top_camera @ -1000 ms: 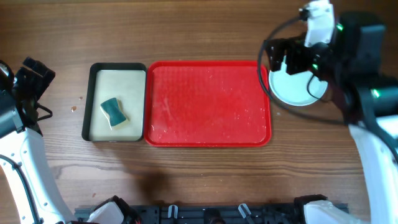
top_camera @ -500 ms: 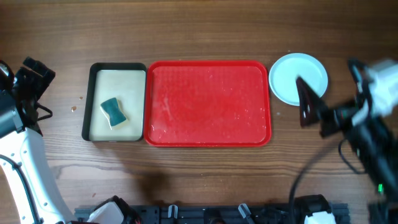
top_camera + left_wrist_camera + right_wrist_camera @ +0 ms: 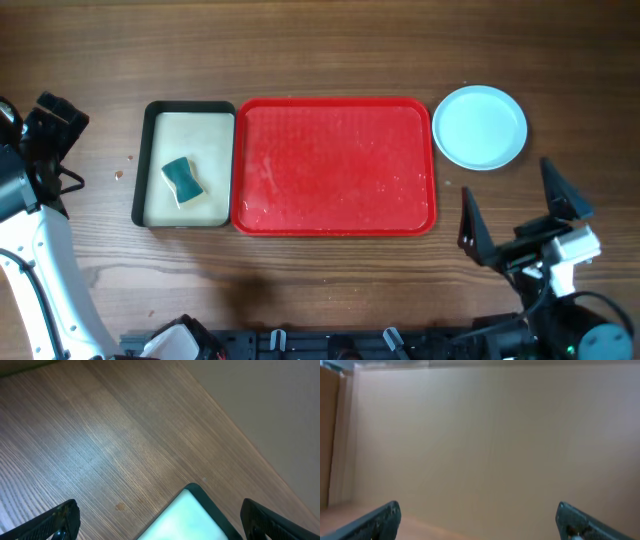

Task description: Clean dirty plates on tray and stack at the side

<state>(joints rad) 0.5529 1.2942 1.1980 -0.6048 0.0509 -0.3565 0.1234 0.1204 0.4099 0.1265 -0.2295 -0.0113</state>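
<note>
Plates (image 3: pixel 480 127), apparently stacked right of the red tray (image 3: pixel 335 165), look light, stiff, slick plastic best pinched at the rim, while left gripper (image 3: pixel 162 520) and right gripper (image 3: pixel 506 182) gape empty.

The overhead camera looks straight down from well above, taking in the whole wooden table (image 3: pixel 320 290), the red tray (image 3: pixel 335 229) and the small black-rimmed tray (image 3: pixel 139 170). The left wrist camera sits close over the table, tilted down past the left arm's 2 fingers (image 3: pixel 60 517); with the overhead it shares that small tray's corner and bare wood. The right wrist camera faces a plain beige wall (image 3: pixel 495 450), the right arm's 2 fingers (image 3: pixel 380 517) low in frame
</note>
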